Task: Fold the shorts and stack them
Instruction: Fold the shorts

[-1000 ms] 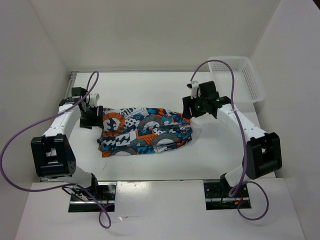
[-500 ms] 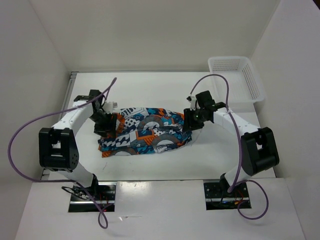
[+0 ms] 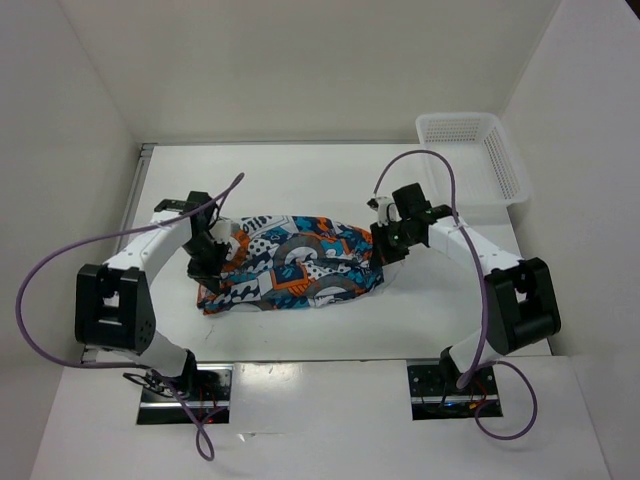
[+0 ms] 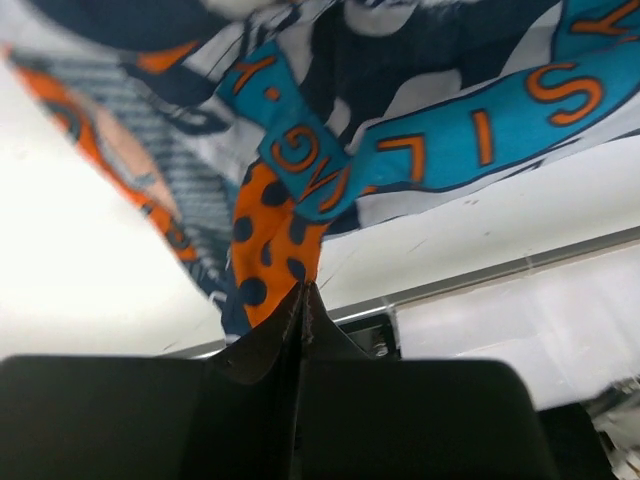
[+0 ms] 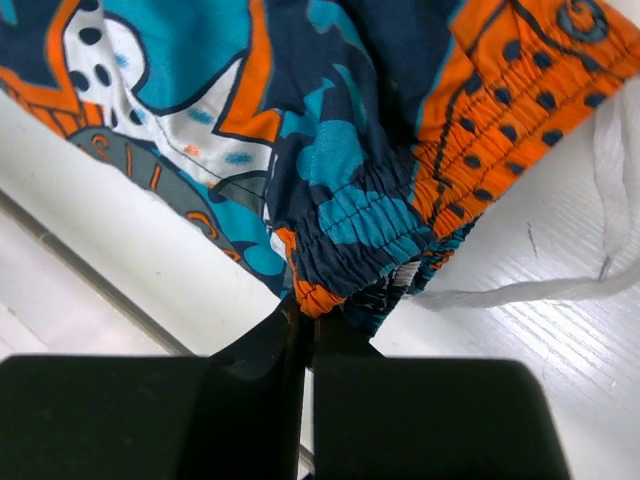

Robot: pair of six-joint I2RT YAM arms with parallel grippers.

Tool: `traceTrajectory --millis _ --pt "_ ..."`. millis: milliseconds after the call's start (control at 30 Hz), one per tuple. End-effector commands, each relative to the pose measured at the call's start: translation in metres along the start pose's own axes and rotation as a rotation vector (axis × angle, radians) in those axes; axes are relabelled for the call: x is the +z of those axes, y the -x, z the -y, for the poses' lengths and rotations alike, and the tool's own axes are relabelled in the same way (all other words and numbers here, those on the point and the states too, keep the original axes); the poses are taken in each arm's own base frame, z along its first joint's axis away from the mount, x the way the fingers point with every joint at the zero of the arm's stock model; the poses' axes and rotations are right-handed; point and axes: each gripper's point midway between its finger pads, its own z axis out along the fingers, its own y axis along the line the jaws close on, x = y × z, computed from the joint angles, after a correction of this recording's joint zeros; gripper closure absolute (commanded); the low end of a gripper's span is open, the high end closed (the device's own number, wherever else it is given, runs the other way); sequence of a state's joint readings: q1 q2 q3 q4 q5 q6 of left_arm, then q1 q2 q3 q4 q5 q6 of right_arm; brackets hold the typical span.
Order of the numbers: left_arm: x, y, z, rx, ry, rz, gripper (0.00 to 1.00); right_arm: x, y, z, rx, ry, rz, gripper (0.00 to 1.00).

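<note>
The shorts point(image 3: 295, 262), printed in teal, orange, white and black, lie bunched across the middle of the white table. My left gripper point(image 3: 212, 262) sits at their left end, shut on an orange dotted fold of the shorts point(image 4: 272, 240). Its fingertips point(image 4: 300, 300) pinch that fold tight. At the right end my right gripper point(image 3: 383, 248) is shut on the elastic waistband of the shorts point(image 5: 345, 215), and its fingertips point(image 5: 295, 315) press together on the orange hem. A white drawstring point(image 5: 520, 290) trails on the table beside it.
A white mesh basket point(image 3: 475, 155) stands at the back right corner. White walls close in the table on the left, back and right. Purple cables loop above both arms.
Both grippers have moved onto the ends of the shorts and closed on the fabric. The left arm swung right, the right arm shifted slightly toward the front of the table and down.
</note>
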State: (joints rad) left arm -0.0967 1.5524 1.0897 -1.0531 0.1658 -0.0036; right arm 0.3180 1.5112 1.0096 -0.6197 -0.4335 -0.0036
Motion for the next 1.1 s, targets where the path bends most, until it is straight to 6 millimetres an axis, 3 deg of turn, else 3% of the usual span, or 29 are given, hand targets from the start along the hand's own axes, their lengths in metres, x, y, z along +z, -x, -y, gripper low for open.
traceTrajectory --millis 0,167,267,433,467,533,567,633,667,700,767,800,867,933,1000,1067 --pt "-0.02 -0.015 -0.01 0.005 0.083 0.025 1.0 -0.017 0.004 -0.013 -0.093 0.061 -0.001 1.0" --pt "-0.03 -0.054 -0.003 0.027 0.098 -0.058 1.0 -0.024 0.007 -0.016 -0.171 0.068 -0.047 1.0" --pt "-0.03 -0.064 -0.001 0.023 0.085 -0.085 1.0 -0.024 -0.004 -0.015 -0.2 0.07 -0.115 1.0" --pt "-0.032 -0.056 0.002 0.09 0.126 -0.032 1.0 -0.011 -0.022 -0.03 -0.329 0.025 -0.189 0.96" --pt "-0.033 -0.05 -0.009 0.122 0.217 -0.014 1.0 -0.011 -0.022 -0.029 -0.316 0.015 -0.19 0.92" --pt "-0.012 -0.051 -0.025 0.19 0.348 -0.018 0.97 -0.006 -0.023 -0.035 -0.327 0.023 -0.196 0.78" --pt "-0.008 -0.056 -0.035 0.201 0.41 -0.048 0.89 -0.005 -0.024 -0.028 -0.314 -0.019 -0.206 0.69" --pt "-0.003 -0.059 -0.035 0.211 0.411 -0.056 0.69 -0.005 -0.023 -0.022 -0.317 -0.05 -0.207 0.54" --pt "-0.004 -0.055 -0.028 0.21 0.377 -0.034 0.62 -0.006 -0.022 -0.017 -0.31 -0.084 -0.208 0.34" --pt "-0.012 -0.045 -0.023 0.211 0.365 0.014 0.53 -0.008 -0.02 -0.017 -0.312 -0.093 -0.206 0.26" --pt "-0.029 -0.024 -0.019 0.201 0.361 0.139 0.5 -0.014 -0.021 -0.021 -0.322 -0.071 -0.223 0.1" --pt "-0.038 -0.01 -0.016 0.202 0.358 0.222 0.49 -0.02 -0.015 -0.024 -0.396 -0.054 -0.224 0.07" --pt "-0.075 0.024 -0.013 0.167 0.355 0.483 0.39 -0.031 -0.015 -0.013 -0.375 -0.085 -0.254 0.05" --pt "-0.1 0.039 -0.005 0.164 0.328 0.648 0.31 -0.042 -0.001 0.001 -0.307 -0.114 -0.211 0.05" --pt "-0.101 0.051 -0.002 0.169 0.315 0.687 0.28 -0.042 0.014 0.019 -0.202 -0.124 -0.151 0.05" --pt "-0.074 0.061 -0.013 0.151 0.345 0.586 0.28 -0.031 0.035 0.023 -0.119 -0.161 -0.064 0.1"
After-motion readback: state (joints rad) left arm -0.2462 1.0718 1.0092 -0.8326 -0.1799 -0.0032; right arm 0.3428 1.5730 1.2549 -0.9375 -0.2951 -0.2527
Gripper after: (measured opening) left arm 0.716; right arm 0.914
